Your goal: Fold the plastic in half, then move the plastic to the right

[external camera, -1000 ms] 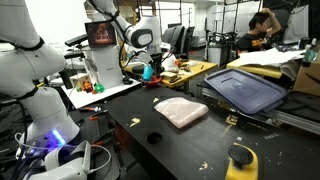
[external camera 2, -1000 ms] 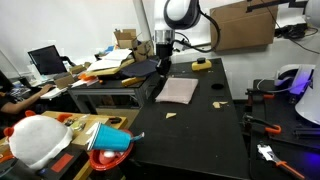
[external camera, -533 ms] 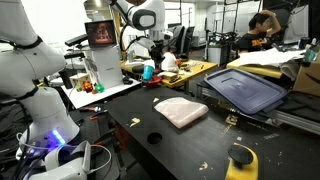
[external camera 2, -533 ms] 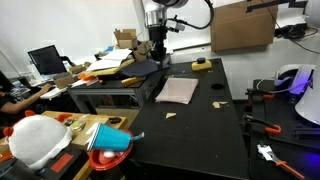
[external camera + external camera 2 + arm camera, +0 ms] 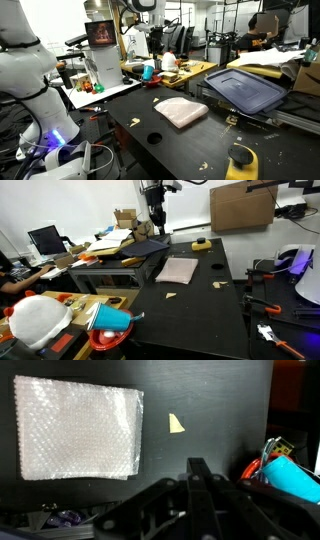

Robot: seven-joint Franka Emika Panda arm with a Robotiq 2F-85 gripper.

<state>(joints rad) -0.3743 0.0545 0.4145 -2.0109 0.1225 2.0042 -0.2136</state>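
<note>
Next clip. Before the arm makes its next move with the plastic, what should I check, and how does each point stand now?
1. Plastic folded: ok, it looks doubled over.
2. Plastic lying flat on the table: ok.
3. Tool empty: ok, nothing held.
4. Tool open for a grasp: not ok, it is shut.
5. Tool down at the plastic: not ok, it hangs high above it.
6. Tan scrap clear of the plastic: ok, they lie apart.
</note>
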